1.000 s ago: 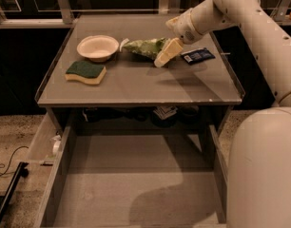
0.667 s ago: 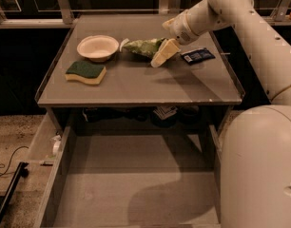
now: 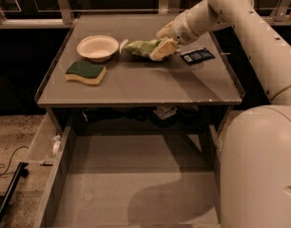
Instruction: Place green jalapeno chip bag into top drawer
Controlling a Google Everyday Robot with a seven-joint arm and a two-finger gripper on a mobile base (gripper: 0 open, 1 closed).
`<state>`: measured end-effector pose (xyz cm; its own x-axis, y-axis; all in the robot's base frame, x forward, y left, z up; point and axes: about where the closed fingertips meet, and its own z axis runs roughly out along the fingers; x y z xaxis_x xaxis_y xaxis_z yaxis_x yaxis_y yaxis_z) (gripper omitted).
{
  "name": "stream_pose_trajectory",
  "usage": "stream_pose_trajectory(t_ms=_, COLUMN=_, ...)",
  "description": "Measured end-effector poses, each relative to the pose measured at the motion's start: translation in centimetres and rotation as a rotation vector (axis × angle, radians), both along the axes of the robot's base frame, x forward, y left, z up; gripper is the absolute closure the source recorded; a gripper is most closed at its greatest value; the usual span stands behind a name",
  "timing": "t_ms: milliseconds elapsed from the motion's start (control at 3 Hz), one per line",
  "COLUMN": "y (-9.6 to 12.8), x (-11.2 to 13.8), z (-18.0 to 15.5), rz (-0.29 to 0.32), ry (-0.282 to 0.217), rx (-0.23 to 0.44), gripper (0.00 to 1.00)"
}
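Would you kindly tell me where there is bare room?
Bare: inside the grey metal drawer, and the tabletop front, right of the green-and-yellow sponge. Crowded: the row behind it, white bowl, crumpled light-green chip bag at the gripper, dark-blue packet.

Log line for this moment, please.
gripper: at green jalapeno chip bag on table | top drawer: open, bag not in it

No readable text; hand (image 3: pixel 163 49) at bag (image 3: pixel 138 47)
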<state>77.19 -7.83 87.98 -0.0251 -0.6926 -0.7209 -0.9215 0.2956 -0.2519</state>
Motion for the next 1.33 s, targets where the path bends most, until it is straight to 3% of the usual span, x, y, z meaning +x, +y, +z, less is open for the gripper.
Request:
stream_pose_trajectory(t_ms=667, y=0.01, x=0.00, z=-0.01, rz=0.000, ry=0.000, rx=0.000, gripper=0.86)
stream_pose_trajectory(t_ms=1000, y=0.01, x=0.00, z=-0.01, rz=0.000, ry=0.000, rx=0.000, gripper=1.00)
stream_pose_trajectory(t_ms=1333, y=0.01, x=0.00, z=-0.01, rz=0.000, ry=0.000, rx=0.000, gripper=1.00)
